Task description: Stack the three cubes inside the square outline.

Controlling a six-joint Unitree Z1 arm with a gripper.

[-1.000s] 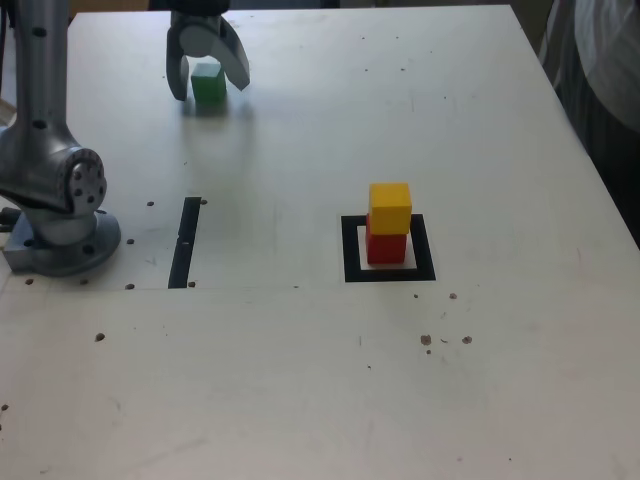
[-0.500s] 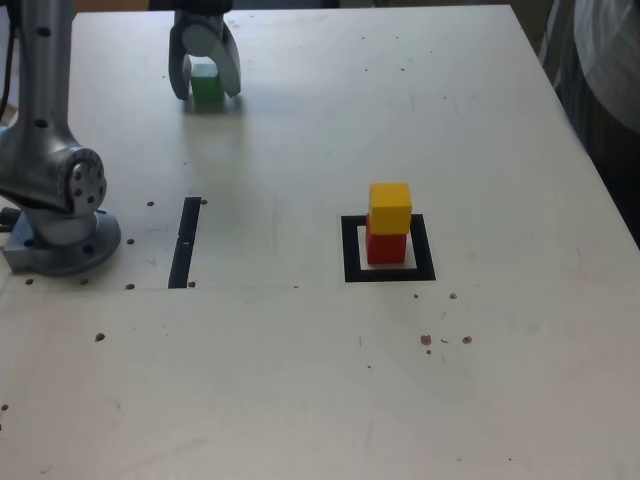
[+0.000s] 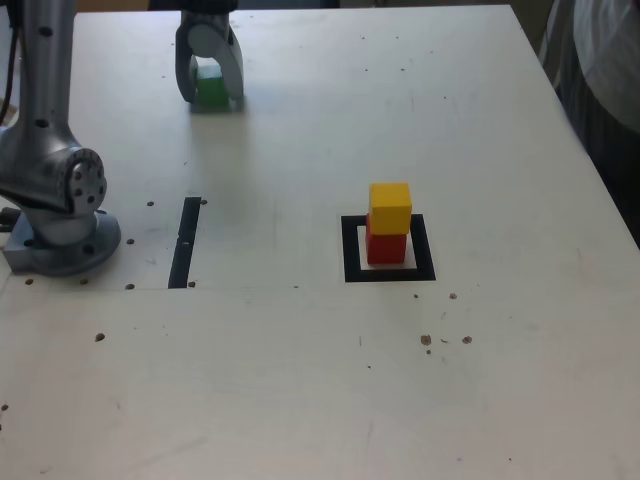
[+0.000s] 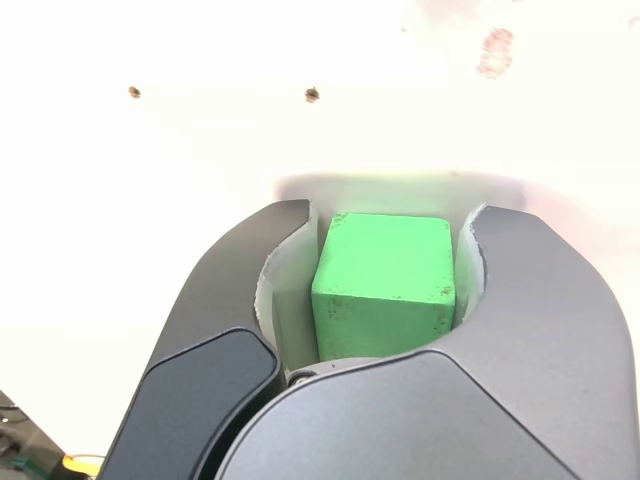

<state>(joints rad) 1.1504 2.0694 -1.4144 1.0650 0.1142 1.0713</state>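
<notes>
The grey two-fingered tool (image 3: 209,88) is clenched on the small matte green cube (image 3: 211,90) at the far edge of the white tabletop (image 3: 300,380), toward the exterior view's left. In the wrist view both curved fingers (image 4: 245,270) press the green cube's (image 4: 386,285) sides (it sits on the surface). Well apart, the yellow cube (image 3: 390,207) rests on the red cube (image 3: 386,246) inside the thick black square outline (image 3: 351,250).
</notes>
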